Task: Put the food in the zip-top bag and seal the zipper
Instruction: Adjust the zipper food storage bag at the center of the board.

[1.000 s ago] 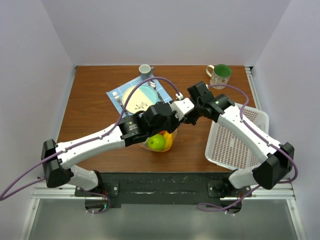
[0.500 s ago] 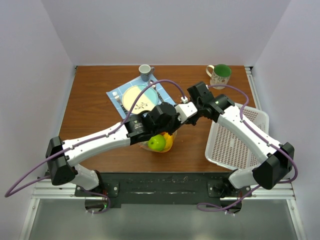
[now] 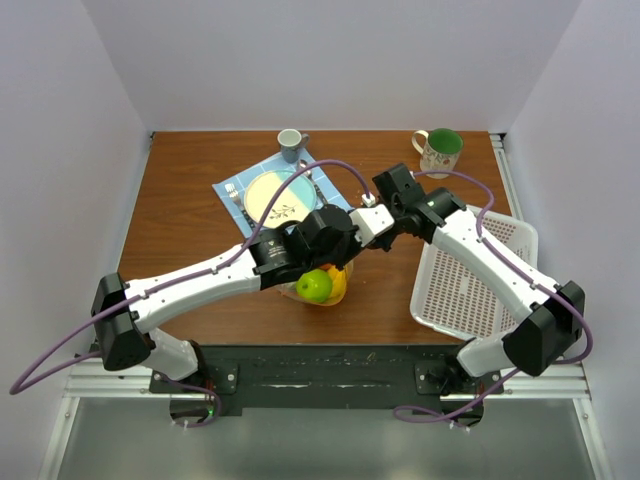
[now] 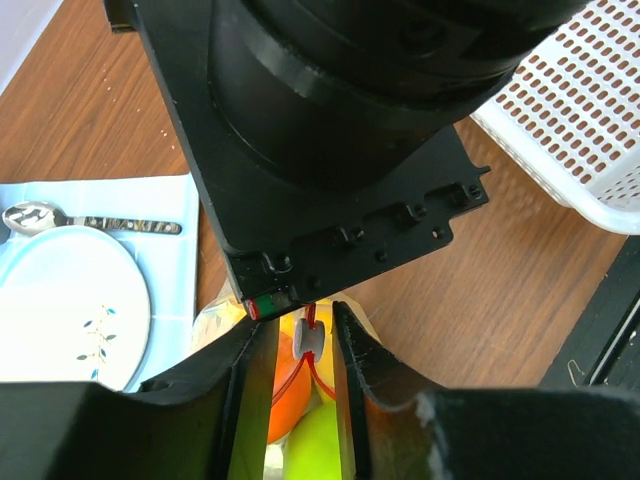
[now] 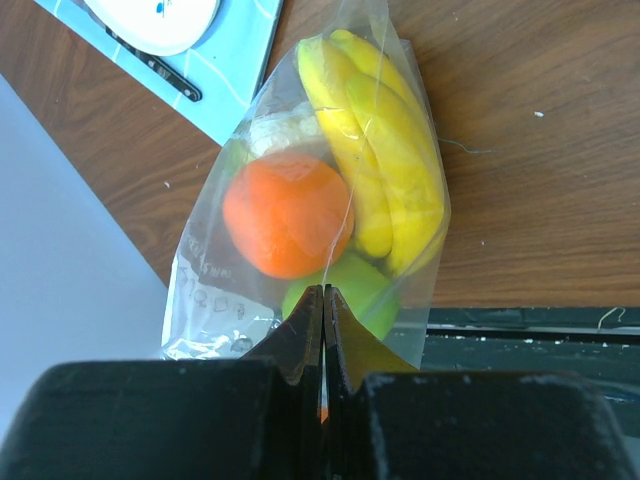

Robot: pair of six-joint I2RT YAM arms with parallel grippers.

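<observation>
Clamped clear crinkly zip-top bag at its mouth in fully closed right gripper; straddled grey zipper slider with narrowly parted left gripper. Probably risked slider squirting free through off-centre squeeze, leaving mouth unsealed.

- Left arm and right arm: white shells, bulky black rounded joints.
- Left claw, right claw: black tapered fingers.
- Purple cable loops off each arm behind its claw.

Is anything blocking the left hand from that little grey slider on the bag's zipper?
Nothing visible does. The grey slider sits between the fingers of the left hand, on the orange-red zipper. The right hand pinches the zip-top bag at its mouth.
</observation>
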